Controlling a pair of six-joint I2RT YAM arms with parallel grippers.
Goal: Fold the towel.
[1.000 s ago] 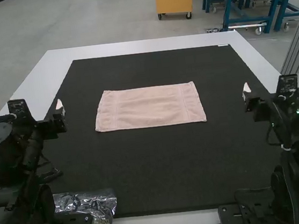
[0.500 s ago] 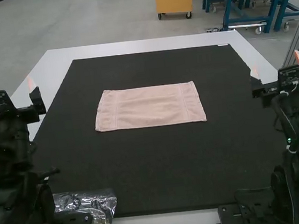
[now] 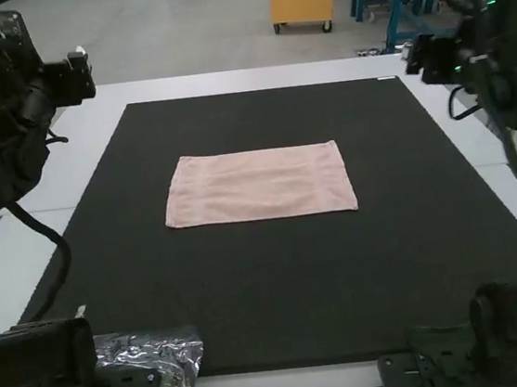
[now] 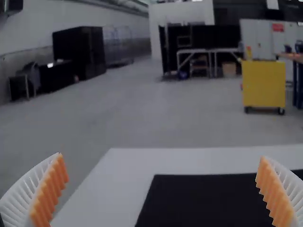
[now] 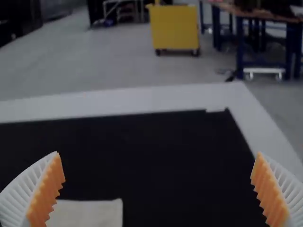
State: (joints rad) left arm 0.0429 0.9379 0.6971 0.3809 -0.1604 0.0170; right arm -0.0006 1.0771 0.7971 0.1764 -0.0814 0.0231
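Both the left hand and right hand are spread wide and empty. They should probably descend together, pinch the near corners lightly without dragging the black mat, then carry them evenly over. The pale pink towel lies spread on it, nearly smooth, long edges crosswise.

In the high view, the desk's far left corner is hidden by the left gripper, its far right corner by the right gripper. Both arms are cut off. In the right wrist view, much of the towel is cut off.
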